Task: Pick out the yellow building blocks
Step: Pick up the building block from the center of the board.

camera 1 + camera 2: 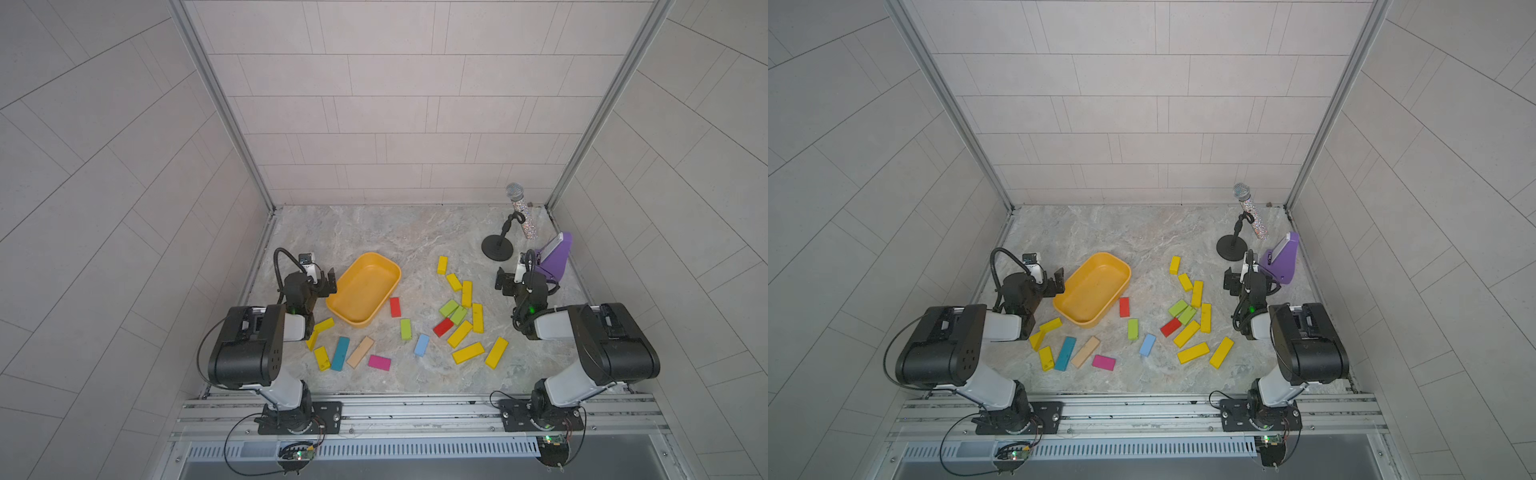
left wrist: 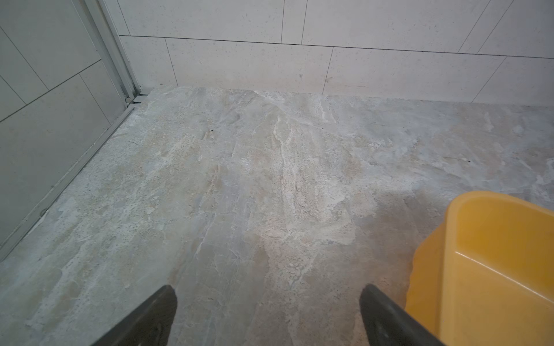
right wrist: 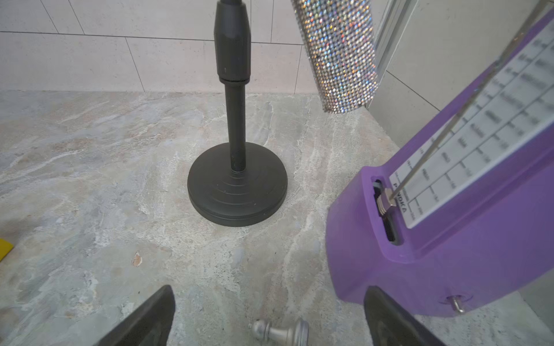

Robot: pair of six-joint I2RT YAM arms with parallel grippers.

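Left claw (image 1: 326,283) and right claw (image 1: 503,280) apart, empty; nearest yellow building blocks (image 1: 466,293) at right claw's 8 o'clock, lengthwise 12–6.

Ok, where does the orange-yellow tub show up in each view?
Top view: tub left of centre, beside the left gripper.
Top view: tub left of centre too.
Left wrist: tub in the lower right corner.
Right wrist: not in it.
Shared landmark: marbled tabletop meeting the tiled back wall.
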